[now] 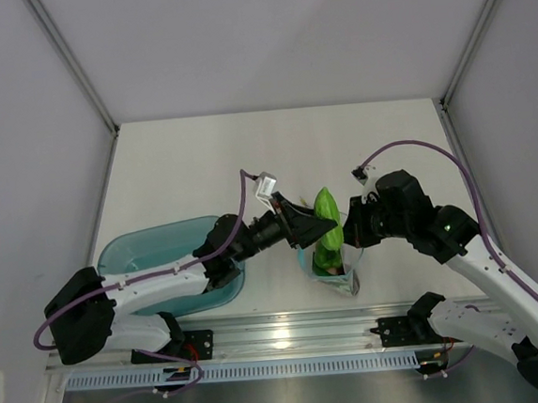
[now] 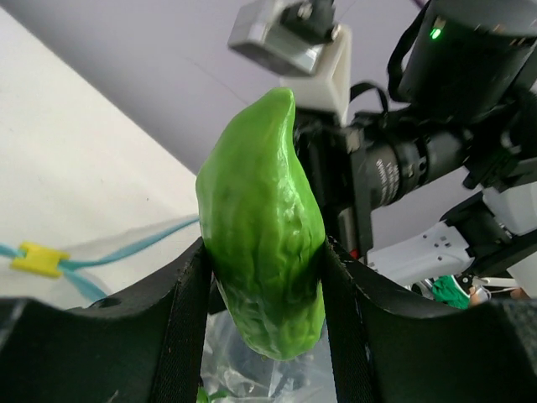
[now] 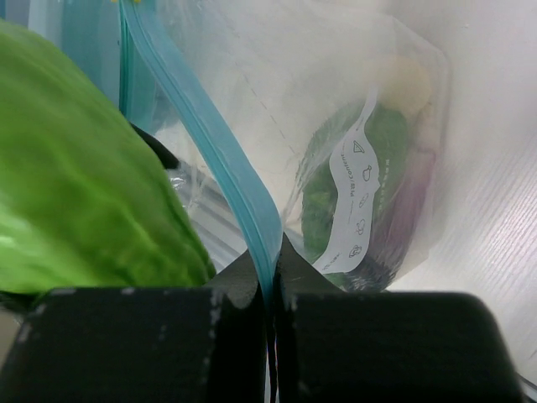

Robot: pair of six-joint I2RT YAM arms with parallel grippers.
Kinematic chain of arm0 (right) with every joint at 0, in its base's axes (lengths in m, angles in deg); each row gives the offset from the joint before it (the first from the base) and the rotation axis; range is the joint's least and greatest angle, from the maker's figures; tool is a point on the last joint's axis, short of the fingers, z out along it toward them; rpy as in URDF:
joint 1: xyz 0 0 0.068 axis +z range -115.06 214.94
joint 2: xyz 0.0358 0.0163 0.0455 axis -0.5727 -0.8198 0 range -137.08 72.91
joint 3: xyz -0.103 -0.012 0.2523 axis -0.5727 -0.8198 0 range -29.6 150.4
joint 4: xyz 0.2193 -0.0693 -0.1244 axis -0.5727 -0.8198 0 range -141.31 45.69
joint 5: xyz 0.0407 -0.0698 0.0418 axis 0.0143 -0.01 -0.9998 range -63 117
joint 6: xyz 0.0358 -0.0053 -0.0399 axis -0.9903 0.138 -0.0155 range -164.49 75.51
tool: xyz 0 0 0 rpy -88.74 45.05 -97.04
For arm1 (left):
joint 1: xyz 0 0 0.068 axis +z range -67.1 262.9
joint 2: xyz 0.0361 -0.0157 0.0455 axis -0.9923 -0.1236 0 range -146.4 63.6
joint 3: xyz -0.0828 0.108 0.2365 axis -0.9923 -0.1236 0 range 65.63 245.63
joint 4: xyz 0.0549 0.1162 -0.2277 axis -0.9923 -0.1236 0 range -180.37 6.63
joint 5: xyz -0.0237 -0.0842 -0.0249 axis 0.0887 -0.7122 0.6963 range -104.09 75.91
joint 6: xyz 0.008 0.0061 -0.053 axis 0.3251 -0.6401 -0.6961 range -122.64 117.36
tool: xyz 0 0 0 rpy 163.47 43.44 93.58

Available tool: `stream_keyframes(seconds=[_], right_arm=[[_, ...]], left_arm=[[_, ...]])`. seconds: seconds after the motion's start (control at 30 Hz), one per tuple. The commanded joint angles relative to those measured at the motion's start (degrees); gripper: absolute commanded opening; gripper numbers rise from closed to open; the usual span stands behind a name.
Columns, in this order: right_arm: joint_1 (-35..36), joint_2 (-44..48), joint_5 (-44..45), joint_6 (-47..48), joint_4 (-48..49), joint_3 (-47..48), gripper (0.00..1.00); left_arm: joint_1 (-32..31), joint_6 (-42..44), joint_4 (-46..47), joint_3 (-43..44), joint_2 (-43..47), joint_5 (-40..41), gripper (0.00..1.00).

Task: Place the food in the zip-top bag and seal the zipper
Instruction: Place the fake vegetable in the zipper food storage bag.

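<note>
The left gripper [image 2: 267, 281], half open, clamps the green vegetable [image 2: 256, 210] over the mouth of the bag [image 3: 277, 92]. The right gripper [image 3: 270, 281], fully closed, pinches the zipper [image 3: 210, 147]. Next, the vegetable likely needs lowering inside.

long green vegetable [image 3: 84, 168]: cut by left edge, blurred | teal tray [image 1: 146, 250]: partly under left arm [image 1: 154, 285]

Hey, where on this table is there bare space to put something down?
Bare: the far half of the table, between the back wall and the arms. Crowded: the near centre, where the left end effector holds the vegetable at the bag, the right end effector pinches its zipper, and the tray sits left.
</note>
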Motion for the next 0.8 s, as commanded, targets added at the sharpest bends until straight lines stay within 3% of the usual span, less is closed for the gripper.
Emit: stream_keyframes(seconds=[0.0,0.1,0.13,0.2,0.23,0.27,0.3,0.53,0.77], right_arm=[[-0.2,0.9,1.1,-0.6,0.4,2.5,0.0],[-0.2,1.0,1.2,-0.7,0.3,2.2,0.0],[-0.2,1.1,1.3,-0.7,0.3,2.1,0.0],[-0.3,1.2,1.5,-0.7,0.2,1.9,0.0],[-0.3,1.2,1.6,-0.7,0.2,1.9,0.0],[-0.3,1.2,1.6,-0.5,0.1,1.8,0.0],[-0.3,1.2,1.5,-0.5,0.1,1.7,0.0],[-0.4,1.2,1.2,-0.2,0.1,1.4,0.0],[-0.4,0.9,0.7,0.1,0.3,1.0,0.0]], left_arm=[[-1.9,0.7,3.0,-2.0,0.2,2.5,0.11],[-3.3,2.3,1.3,-2.8,0.8,4.5,0.22],[-3.7,3.2,0.6,-2.8,1.1,5.2,0.38],[-4.7,3.9,-2.3,-2.9,1.6,7.1,0.52],[-4.9,4.6,-2.9,-3.0,2.0,8.2,0.73],[-5.0,5.0,-3.5,-3.0,2.8,8.7,0.82],[-5.1,5.8,-5.0,-2.8,3.8,9.3,0.99],[-6.7,13.8,-16.7,1.6,10.0,15.8,0.99],[-6.7,11.9,-27.5,2.7,18.3,24.6,0.99]])
